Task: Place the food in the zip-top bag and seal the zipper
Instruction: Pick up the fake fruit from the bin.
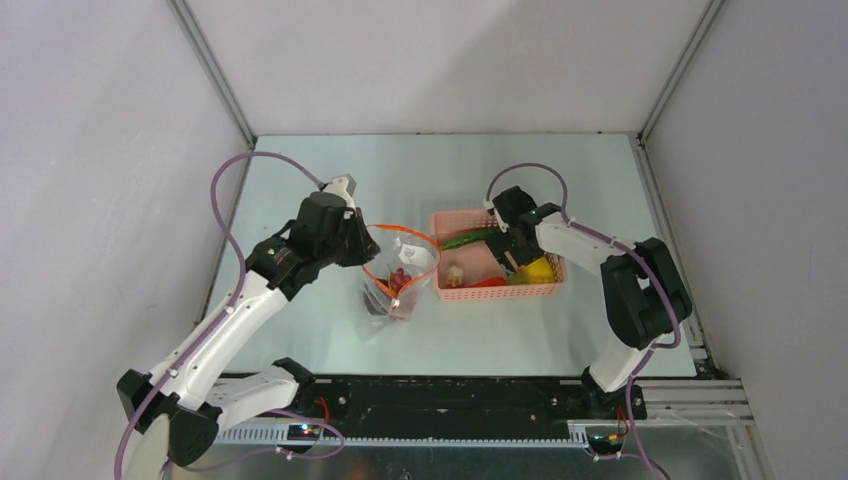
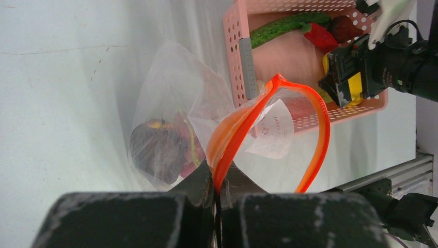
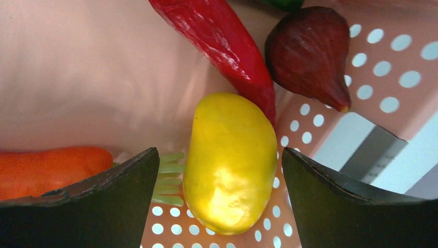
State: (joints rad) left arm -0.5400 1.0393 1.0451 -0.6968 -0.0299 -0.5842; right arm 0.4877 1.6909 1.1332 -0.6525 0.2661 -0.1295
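The clear zip-top bag [image 1: 392, 295] stands left of the pink basket, its orange-red zipper [image 1: 425, 243] pulled into an open loop. My left gripper [image 1: 365, 248] is shut on the zipper [image 2: 243, 124] at the mouth's left side and holds it up. Inside the bag lie a dark round fruit [image 2: 155, 150] and red grape-like pieces [image 2: 187, 151]. My right gripper [image 3: 219, 155] is open inside the basket, its fingers on either side of the yellow fruit [image 3: 230, 160], not touching. A red chili [image 3: 222, 41], a dark red fruit [image 3: 310, 51] and a green pod [image 2: 284, 26] lie in the basket.
The pink mesh basket [image 1: 500, 293] sits mid-table, right of the bag. It also holds an orange carrot-like piece [image 3: 46, 168] and a pale round piece [image 1: 455, 272]. White walls close in the table on three sides.
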